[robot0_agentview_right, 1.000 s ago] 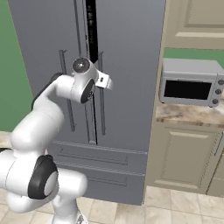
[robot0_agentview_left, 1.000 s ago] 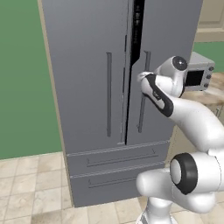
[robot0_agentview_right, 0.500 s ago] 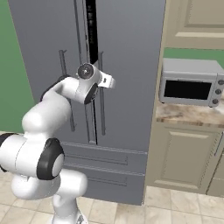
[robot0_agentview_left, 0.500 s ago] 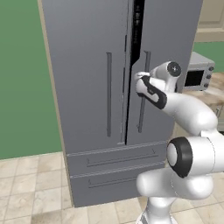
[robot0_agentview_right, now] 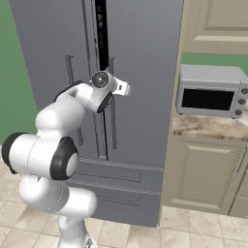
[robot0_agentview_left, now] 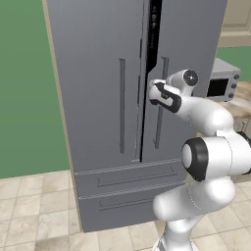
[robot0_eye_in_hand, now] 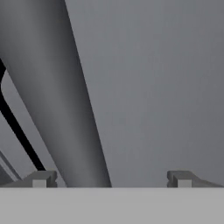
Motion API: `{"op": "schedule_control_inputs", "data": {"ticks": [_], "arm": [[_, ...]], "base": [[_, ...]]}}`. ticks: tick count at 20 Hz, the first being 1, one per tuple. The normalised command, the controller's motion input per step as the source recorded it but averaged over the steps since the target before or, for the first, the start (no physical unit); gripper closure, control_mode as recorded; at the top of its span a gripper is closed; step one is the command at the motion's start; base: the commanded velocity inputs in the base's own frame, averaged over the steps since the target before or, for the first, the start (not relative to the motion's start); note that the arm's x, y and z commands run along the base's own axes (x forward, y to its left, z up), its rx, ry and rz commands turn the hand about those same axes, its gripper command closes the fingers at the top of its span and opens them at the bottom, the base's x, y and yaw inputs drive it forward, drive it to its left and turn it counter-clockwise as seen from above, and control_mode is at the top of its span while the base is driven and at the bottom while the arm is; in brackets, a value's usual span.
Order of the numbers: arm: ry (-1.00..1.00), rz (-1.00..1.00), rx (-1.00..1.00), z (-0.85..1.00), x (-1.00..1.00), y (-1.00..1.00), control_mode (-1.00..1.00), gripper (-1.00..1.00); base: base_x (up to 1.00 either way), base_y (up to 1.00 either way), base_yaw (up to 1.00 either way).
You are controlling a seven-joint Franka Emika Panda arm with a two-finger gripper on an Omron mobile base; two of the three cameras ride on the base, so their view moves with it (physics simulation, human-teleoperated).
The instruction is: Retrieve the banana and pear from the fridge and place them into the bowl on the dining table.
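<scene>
Beige floor tiles (robot0_agentview_left: pixel 34 196) run under my base up to a green wall (robot0_agentview_left: pixel 24 88); nearest to me, my gripper (robot0_eye_in_hand: pixel 111 179) stands wide apart, its two dark fingertips (robot0_eye_in_hand: pixel 41 178) well clear of each other with nothing between them but the handle's bar and the grey door behind it; in the hand view a long thin bar, the handle (robot0_eye_in_hand: pixel 65 96), slants up from between the tips, nearer the left one, and I cannot tell whether either tip touches it; from the left base view my hand (robot0_agentview_left: pixel 162 94) is up against the handle (robot0_agentview_left: pixel 160 103) of the right door, beside the dark seam where the two doors meet; the fridge (robot0_agentview_left: pixel 98 73) itself is tall and dark grey, its right door standing slightly ajar at the top, two drawers (robot0_agentview_left: pixel 130 188) shut below; further right, a steel microwave (robot0_agentview_right: pixel 210 92) sits on a mottled stone counter (robot0_agentview_right: pixel 208 127) over beige cabinets (robot0_agentview_right: pixel 208 169); banana and pear are out of sight behind the doors.
</scene>
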Motion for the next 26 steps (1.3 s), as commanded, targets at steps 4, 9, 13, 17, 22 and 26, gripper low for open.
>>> {"op": "schedule_control_inputs", "data": {"ticks": [4, 9, 13, 17, 22, 26], "arm": [[0.0, 0.0, 0.0, 0.0, 0.75, -0.13, -1.0, -1.0], [0.0, 0.01, 0.0, -0.1, 0.87, -0.04, -1.0, -1.0], [0.01, 0.0, 0.0, -0.02, 0.62, 0.0, -1.0, 1.0], [0.14, 0.01, 0.0, 0.0, -0.1, -0.05, -1.0, 1.0], [0.03, 0.01, 0.04, 0.1, -0.94, -0.54, -1.0, 1.0], [0.0, 0.02, 0.12, 0.23, -1.0, -0.97, -1.0, 1.0]], "base": [[0.0, 0.0, 0.0], [0.0, 0.0, 0.0], [0.0, 0.0, 0.0], [0.0, 0.0, 0.0], [0.0, 0.0, 0.0], [0.0, 0.0, 0.0]]}}
